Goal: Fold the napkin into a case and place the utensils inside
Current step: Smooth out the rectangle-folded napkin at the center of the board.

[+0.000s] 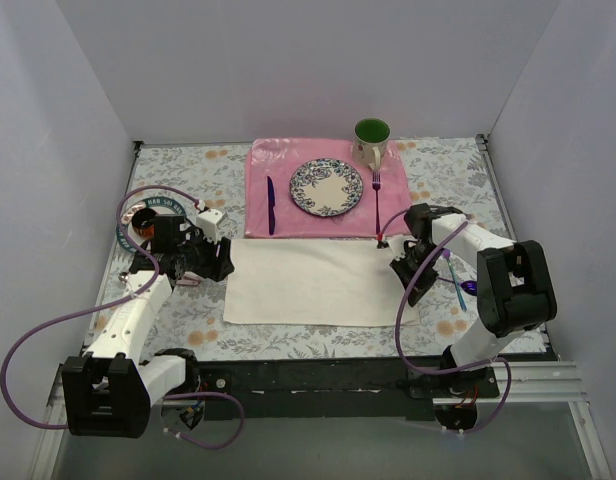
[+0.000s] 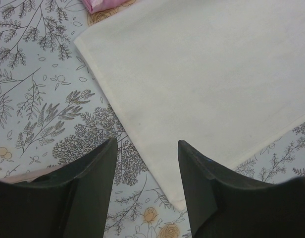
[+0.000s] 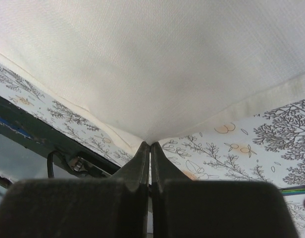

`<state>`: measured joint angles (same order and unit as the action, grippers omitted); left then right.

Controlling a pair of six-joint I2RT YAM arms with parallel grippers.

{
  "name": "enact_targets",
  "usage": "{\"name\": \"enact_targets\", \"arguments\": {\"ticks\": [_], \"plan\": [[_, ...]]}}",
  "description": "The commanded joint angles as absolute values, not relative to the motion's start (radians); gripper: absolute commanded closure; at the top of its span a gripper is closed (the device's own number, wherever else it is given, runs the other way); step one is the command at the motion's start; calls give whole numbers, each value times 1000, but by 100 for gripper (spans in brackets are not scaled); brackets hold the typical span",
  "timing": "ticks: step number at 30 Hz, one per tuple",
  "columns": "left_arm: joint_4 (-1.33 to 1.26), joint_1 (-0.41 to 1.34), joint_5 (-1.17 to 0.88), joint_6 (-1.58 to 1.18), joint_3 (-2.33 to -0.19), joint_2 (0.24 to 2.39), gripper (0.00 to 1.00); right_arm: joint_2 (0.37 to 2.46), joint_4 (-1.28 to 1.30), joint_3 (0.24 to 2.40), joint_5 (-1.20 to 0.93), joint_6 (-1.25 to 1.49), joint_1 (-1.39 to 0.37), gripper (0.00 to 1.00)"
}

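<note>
At centre of the top view, the napkin point(image 1: 308, 285) lay flat below the placemat point(image 1: 278, 160), my right gripper point(image 3: 150, 145) pinched shut on its corner, my left gripper point(image 2: 146, 143) half open, empty, over its left edge; I judged the napkin still being straightened, calling next for a slight tug right.

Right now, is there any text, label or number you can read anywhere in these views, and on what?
White letters on the teal-rimmed disc: too small, partly covered, unreadable.
No text on the napkin, plate, mug or placemat.
</note>
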<state>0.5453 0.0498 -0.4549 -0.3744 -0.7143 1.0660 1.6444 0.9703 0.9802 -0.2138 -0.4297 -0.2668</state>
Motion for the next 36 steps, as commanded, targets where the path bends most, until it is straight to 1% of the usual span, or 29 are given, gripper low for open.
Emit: {"name": "enact_targets", "arguments": {"ticks": [1, 5, 7, 9, 13, 18, 24, 26, 28, 29, 30, 31, 34, 36], "plan": [[534, 54, -449, -357, -707, 1055, 48, 1594, 1037, 1029, -224, -454, -265, 99], [546, 54, -446, -331, -710, 1054, 48, 1585, 1078, 1025, -215, -483, -239, 99], [558, 54, -446, -308, -707, 1054, 48, 1588, 1049, 991, -175, -505, -223, 99], [563, 54, -460, -290, -703, 1055, 48, 1614, 1031, 966, -192, -505, -218, 99], [569, 54, -468, -267, -690, 1078, 48, 1678, 967, 959, -187, -482, -219, 99], [610, 54, -479, -216, -672, 1101, 48, 1710, 956, 985, -190, -480, -219, 99], [704, 54, -528, -10, -631, 1089, 48, 1691, 985, 1023, -177, -503, -218, 99], [713, 54, -516, 55, -618, 1088, 48, 1677, 971, 1026, -161, -503, -218, 99], [703, 54, -491, 51, -617, 1100, 48, 1692, 973, 1025, -158, -502, -218, 99], [695, 54, -495, 32, -623, 1107, 49, 1701, 979, 1023, -161, -502, -218, 98], [692, 54, -502, 11, -646, 1118, 49, 1707, 980, 1019, -169, -506, -218, 94], [684, 54, -515, -27, -658, 1127, 48, 1712, 983, 1011, -175, -509, -218, 83], [663, 54, -534, -123, -722, 1183, 48, 1692, 1002, 1022, -190, -512, -218, 66], [650, 54, -538, -156, -747, 1210, 48, 1678, 1026, 1067, -199, -514, -219, 66]]}}
